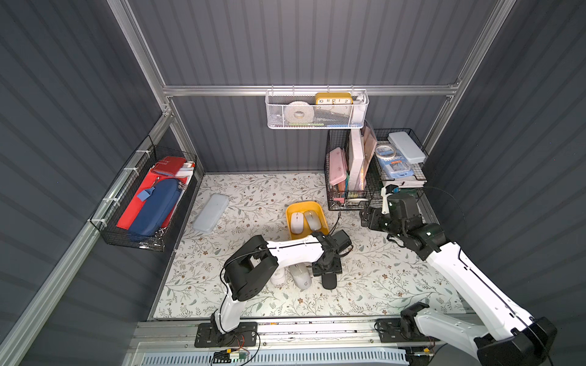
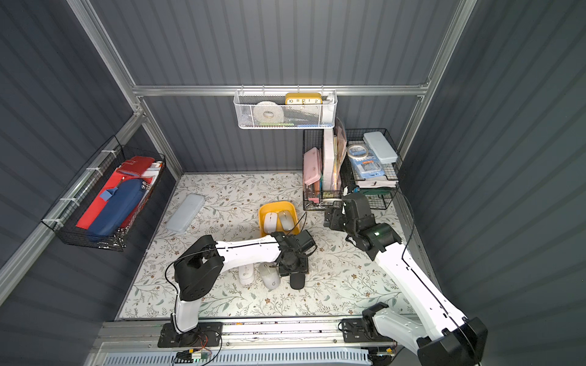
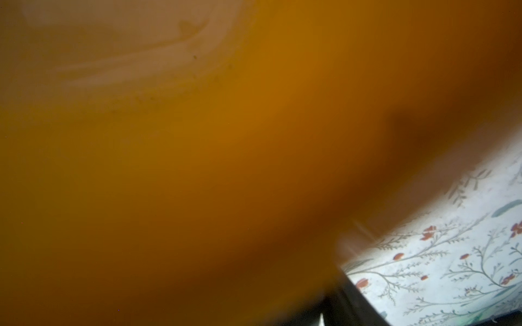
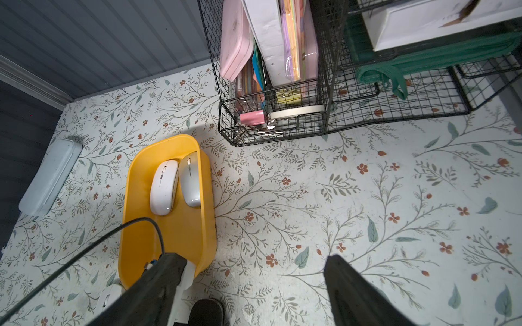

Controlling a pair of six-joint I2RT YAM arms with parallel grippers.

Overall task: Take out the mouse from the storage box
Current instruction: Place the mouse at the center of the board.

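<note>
The mustard-yellow storage box stands mid-table. A white mouse and a silver mouse lie inside it at its far end. Nearer the front, two white mice and a black mouse lie on the floral mat. My left gripper points down right over the black mouse, and its jaws are hidden. The left wrist view is filled by the blurred yellow box wall. My right gripper hovers open and holds nothing, to the right of the box.
Black wire baskets full of stationery stand at the back right, close to my right gripper. A white mesh basket hangs on the back rail. Another black wire basket hangs on the left wall. A pale blue case lies on the mat at left.
</note>
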